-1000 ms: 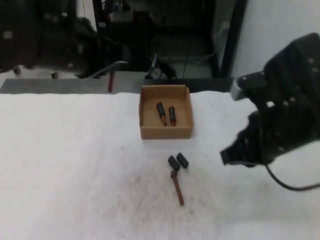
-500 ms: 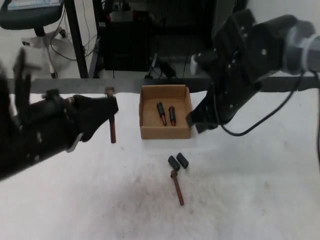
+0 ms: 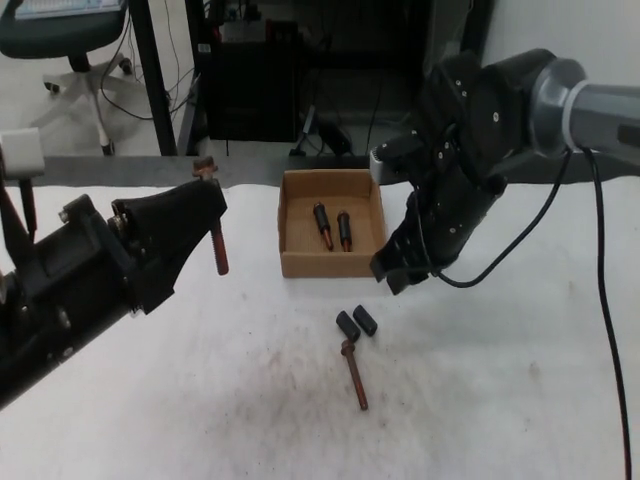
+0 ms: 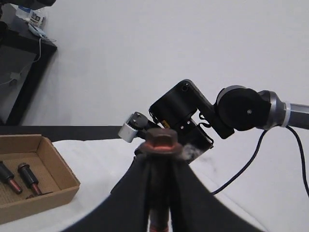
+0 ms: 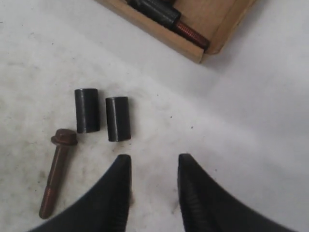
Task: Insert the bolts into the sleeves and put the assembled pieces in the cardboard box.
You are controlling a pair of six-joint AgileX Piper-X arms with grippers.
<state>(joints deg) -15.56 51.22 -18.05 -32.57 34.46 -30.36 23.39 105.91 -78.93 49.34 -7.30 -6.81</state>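
Observation:
My left gripper (image 3: 205, 215) hangs above the bench's left side, shut on a rusty bolt (image 3: 216, 240) that stands upright, head (image 4: 161, 141) up between the black fingers (image 4: 133, 193). My right gripper (image 5: 152, 162) is open, low over the cloth in front of the cardboard box (image 3: 332, 262). Just beyond its fingertips lie two black sleeves (image 5: 87, 110) (image 5: 118, 119) side by side. A loose rusty bolt (image 5: 57, 171) lies with its head against one sleeve. Two assembled pieces (image 3: 321, 225) (image 3: 344, 230) lie in the box.
White cloth (image 3: 480, 400) covers the bench, with a rust-stained patch around the loose bolt. The right arm's cable (image 3: 520, 235) loops beside it. Dark racks and a chair stand behind the bench's far edge (image 3: 120, 170).
The right arm swung in from the far right and came down near the sleeves. The left arm came nearer with the bolt and has lifted it slightly.

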